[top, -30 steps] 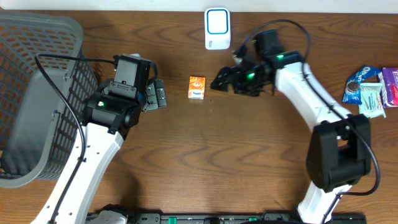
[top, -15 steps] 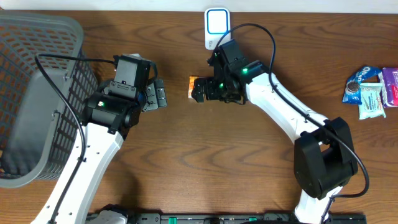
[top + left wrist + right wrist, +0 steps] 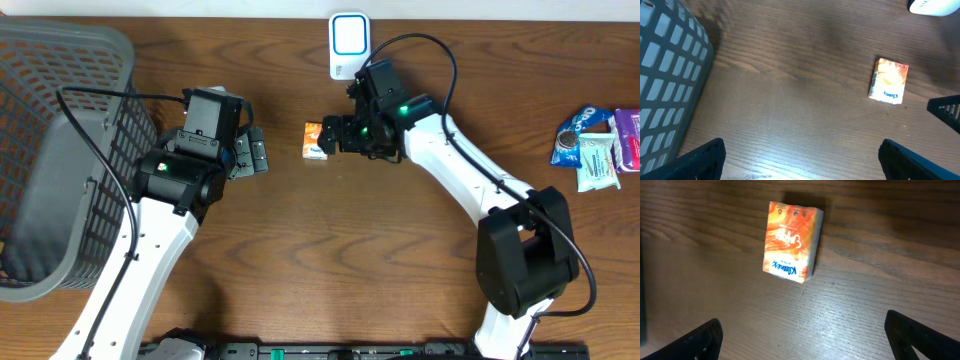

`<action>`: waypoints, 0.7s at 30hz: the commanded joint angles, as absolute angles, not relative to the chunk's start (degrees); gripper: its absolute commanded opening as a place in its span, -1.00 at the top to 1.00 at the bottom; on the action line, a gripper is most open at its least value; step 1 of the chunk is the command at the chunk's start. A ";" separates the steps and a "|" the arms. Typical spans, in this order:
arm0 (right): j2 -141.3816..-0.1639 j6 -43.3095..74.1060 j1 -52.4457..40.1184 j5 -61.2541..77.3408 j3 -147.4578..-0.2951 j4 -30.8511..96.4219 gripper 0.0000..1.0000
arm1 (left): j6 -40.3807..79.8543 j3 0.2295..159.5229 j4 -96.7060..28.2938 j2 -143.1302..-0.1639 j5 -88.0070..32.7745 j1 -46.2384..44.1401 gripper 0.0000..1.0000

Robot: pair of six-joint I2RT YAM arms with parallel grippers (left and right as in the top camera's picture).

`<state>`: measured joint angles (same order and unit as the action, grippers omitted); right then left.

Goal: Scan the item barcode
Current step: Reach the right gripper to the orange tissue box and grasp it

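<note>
The item, a small orange tissue pack (image 3: 316,140), lies flat on the wooden table just below and left of the white barcode scanner (image 3: 349,46). My right gripper (image 3: 333,135) hovers open right beside the pack's right side, and in the right wrist view the pack (image 3: 791,241) lies ahead of the open right gripper (image 3: 805,337), which holds nothing. My left gripper (image 3: 252,153) stands open and empty to the pack's left. In the left wrist view the pack (image 3: 888,80) lies ahead to the right of the left gripper (image 3: 801,160). No barcode shows on the pack's top face.
A large grey mesh basket (image 3: 50,150) fills the left side, and its wall (image 3: 665,85) shows in the left wrist view. Several small packets lie at the right edge. The scanner's corner (image 3: 935,6) shows at top right.
My right arm swung left from beside the scanner to over the pack, then drew back slightly right, so the pack shows again. The left arm and the pack have not moved.
</note>
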<state>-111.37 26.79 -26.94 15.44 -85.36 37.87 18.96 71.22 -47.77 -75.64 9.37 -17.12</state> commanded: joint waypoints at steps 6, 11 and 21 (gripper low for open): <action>-114.10 30.39 -29.58 9.50 -84.90 37.50 -0.99 | 17.82 71.48 -47.94 -75.77 9.69 -16.99 -0.96; -115.02 30.15 -29.58 9.08 -84.90 38.54 -0.99 | 17.82 71.48 -47.94 -75.77 9.69 -16.99 -0.96; -115.11 30.20 -29.67 9.39 -84.90 38.48 -0.97 | 17.82 71.48 -47.94 -75.77 9.69 -16.99 -0.96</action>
